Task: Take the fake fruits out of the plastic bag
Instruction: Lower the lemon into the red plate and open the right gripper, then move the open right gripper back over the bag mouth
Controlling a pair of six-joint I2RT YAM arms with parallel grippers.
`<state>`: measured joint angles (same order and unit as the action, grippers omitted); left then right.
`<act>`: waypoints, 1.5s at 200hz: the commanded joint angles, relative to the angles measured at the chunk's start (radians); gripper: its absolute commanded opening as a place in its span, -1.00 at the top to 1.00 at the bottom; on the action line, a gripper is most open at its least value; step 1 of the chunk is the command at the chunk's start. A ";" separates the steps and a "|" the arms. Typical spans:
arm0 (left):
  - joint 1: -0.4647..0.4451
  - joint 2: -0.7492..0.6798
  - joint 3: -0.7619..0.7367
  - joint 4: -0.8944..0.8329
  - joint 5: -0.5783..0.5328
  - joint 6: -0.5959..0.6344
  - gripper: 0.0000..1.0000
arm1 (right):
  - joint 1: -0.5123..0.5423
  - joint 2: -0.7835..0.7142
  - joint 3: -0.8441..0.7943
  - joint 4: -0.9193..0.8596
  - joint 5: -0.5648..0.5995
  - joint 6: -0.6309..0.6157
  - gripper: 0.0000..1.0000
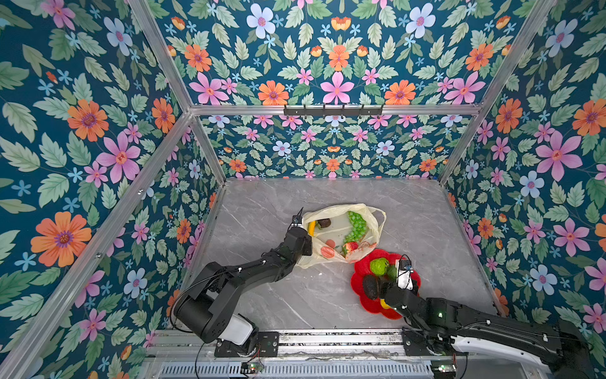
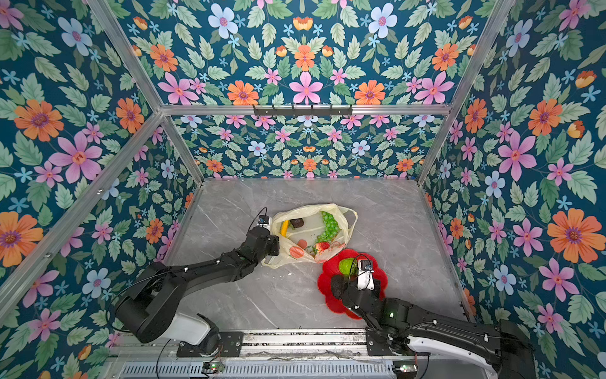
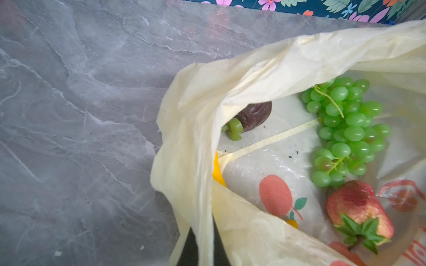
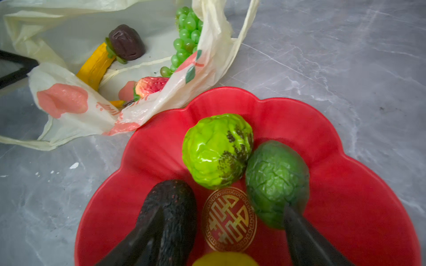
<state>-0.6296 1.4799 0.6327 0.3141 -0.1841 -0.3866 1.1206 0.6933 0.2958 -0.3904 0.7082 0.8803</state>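
The plastic bag (image 1: 315, 257) (image 4: 76, 115) lies open mid-table. My left gripper (image 3: 205, 251) is shut on its near-left rim, with the film (image 3: 207, 207) pinched between the jaws. Inside the bag are green grapes (image 1: 356, 227) (image 3: 348, 131), a banana (image 1: 311, 227) (image 4: 95, 66), a dark brown fruit (image 3: 253, 116) and a strawberry (image 3: 359, 207) (image 1: 351, 246). My right gripper (image 4: 223, 207) stands open and empty low over the red dish (image 4: 345, 184). Its fingers flank a dark avocado (image 4: 175, 202) and a dark green bumpy fruit (image 4: 276, 179). A bright green bumpy fruit (image 4: 216, 149) and a lemon (image 4: 224, 259) also lie there.
The red dish (image 1: 364, 266) touches the bag's near-right corner. One loop handle (image 1: 380, 216) trails toward the right. Floral walls close in the grey marble table (image 1: 426, 229) on three sides, and a metal rail (image 1: 328, 338) runs along the front edge.
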 commanded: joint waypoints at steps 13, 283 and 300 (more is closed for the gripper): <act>0.001 -0.002 0.003 0.010 -0.006 0.014 0.85 | -0.051 0.014 0.026 -0.037 -0.095 0.016 -0.58; 0.027 0.028 0.015 -0.027 0.010 -0.086 0.86 | -0.328 1.075 1.016 0.011 -0.677 -0.458 -0.18; 0.033 0.029 0.015 -0.029 0.015 -0.093 0.86 | -0.328 1.129 1.059 0.050 -0.702 -0.491 -0.11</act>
<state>-0.6025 1.5070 0.6495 0.2832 -0.1810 -0.4496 0.7944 1.7729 1.3064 -0.4156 0.0734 0.4599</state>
